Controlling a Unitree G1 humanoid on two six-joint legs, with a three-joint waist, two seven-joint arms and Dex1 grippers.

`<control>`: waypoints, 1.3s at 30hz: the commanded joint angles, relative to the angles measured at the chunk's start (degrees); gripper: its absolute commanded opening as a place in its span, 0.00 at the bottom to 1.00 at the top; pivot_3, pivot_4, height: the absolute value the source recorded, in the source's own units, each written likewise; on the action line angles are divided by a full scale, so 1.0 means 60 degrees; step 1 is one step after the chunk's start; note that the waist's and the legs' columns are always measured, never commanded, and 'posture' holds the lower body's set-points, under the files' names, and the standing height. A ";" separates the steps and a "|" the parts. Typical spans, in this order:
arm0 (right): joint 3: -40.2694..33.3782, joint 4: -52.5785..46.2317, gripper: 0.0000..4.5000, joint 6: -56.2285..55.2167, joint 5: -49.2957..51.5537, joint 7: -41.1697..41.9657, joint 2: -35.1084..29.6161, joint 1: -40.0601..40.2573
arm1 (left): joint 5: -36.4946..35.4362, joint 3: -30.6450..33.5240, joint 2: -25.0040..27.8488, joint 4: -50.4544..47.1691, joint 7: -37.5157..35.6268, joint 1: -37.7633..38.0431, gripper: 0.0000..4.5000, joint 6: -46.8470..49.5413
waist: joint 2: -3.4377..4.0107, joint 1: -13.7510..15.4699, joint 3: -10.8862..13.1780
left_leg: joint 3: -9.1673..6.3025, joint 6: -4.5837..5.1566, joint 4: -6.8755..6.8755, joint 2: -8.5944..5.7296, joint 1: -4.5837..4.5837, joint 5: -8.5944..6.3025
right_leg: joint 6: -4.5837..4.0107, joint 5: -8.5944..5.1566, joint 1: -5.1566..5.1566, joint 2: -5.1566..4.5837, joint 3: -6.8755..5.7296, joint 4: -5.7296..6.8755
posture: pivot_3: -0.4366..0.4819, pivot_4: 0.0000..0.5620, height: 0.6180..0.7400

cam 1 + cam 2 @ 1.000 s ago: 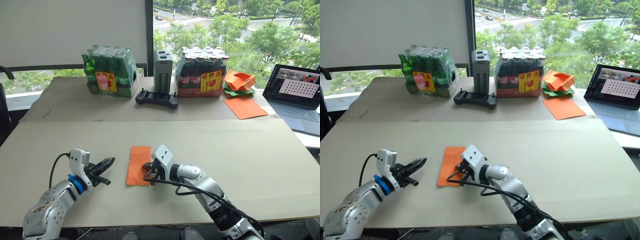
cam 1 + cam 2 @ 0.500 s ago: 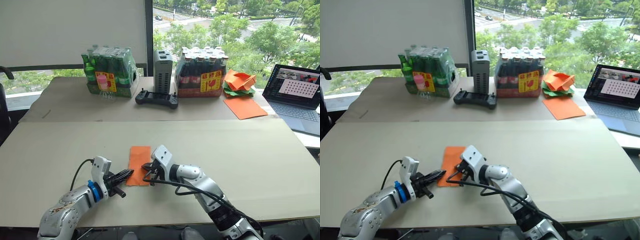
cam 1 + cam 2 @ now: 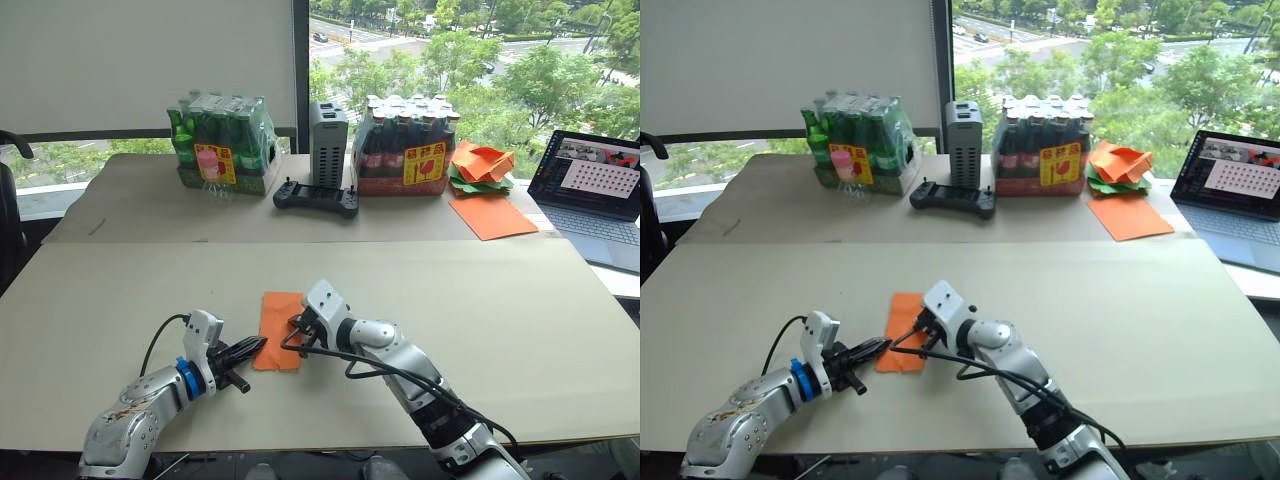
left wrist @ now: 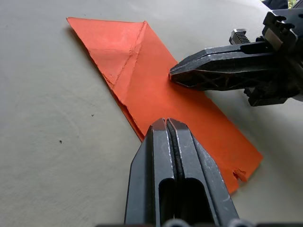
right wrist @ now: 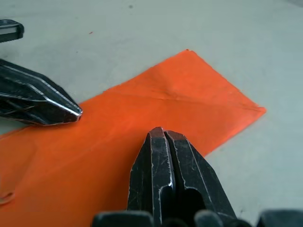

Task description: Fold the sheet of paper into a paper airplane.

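**Both claws pressed on the folded orange strip**

Daylight from a big window falls on a wide beige desk (image 3: pixel 480 300), and near its front edge lies the sheet of paper (image 3: pixel 279 317), already folded to a narrow orange strip. Its long axis runs away from the robot, and the end farther from the robot carries slanted corner folds, visible in the left wrist view. The left claw (image 3: pixel 254 346) has its fingers pressed together, holding nothing, its tip resting on the strip's left edge near the close end. The right claw (image 3: pixel 297 328) is likewise closed and empty, its tip down on the strip's right side, just across from the left claw.

This paper looks very light, thin and limp, likely to slide on the smooth desk and easy to tear or crumple; I would pin it flat with one tip and lift at a free long edge.

Well beyond the claws stand two bottle packs (image 3: pixel 222 143), a controller (image 3: pixel 316 197), a paper heap (image 3: pixel 478 163) and a laptop (image 3: pixel 595 190).
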 commanded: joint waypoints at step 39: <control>0.0411 -0.0017 0.00 0.1203 -0.0017 0.0498 -0.0098 0.0294 | 0.0015 0.0195 0.0062 -0.0128 0.0130 0.0260 0.01 -0.0035 | 0.0014 -0.0038 -0.0029 | 0.0000 0.0001 -0.0016 0.0001 0.0026 -0.0001 | 0.0000 -0.0004 0.0015 0.0001 0.0001 -0.0007 | 0.48 0.27 1.00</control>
